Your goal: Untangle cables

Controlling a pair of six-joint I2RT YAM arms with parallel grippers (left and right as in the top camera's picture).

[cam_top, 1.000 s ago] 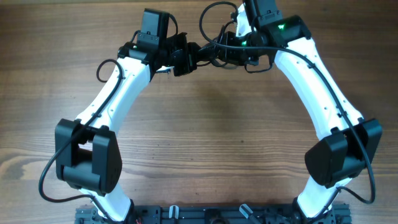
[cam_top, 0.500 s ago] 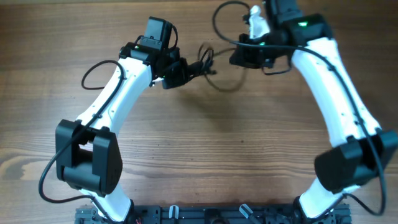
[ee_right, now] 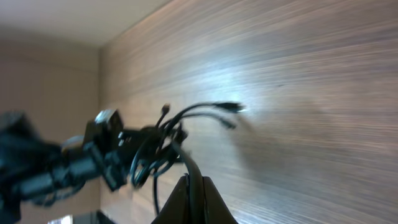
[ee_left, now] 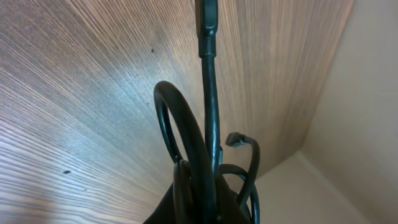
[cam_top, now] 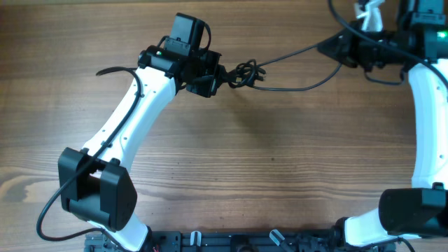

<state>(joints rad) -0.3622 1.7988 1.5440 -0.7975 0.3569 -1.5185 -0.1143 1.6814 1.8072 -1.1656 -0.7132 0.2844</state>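
Closest in, the left wrist view shows the left gripper point(ee_left: 200, 208) clamped shut on the cables point(ee_left: 208, 134), with loops bunched at its tips and one straight cord running away over the table point(ee_left: 74, 93). In the right wrist view the right gripper point(ee_right: 191, 200) is likewise closed, pinching a single thin strand point(ee_right: 186, 158). From overhead, the knot point(cam_top: 245, 72) hangs just beside the left gripper toward the table's far edge. The pinched strand runs nearly taut from it to the right gripper at the far right, and a second cord point(cam_top: 301, 87) sags in a curve beneath. The step in hand looks like drawing one cord out of the tangle. To do it well, the left should act as a firm anchor while the right pulls slowly along the strand's own line, watching the loops (a small plug end point(ee_left: 235, 138) could easily snag one). If the knot cinches rather than opens, I would ease off and take a new hold nearer the tangle. No brand, label or writing can be read anywhere; only a green light point(cam_top: 439, 35) shows on the right arm.
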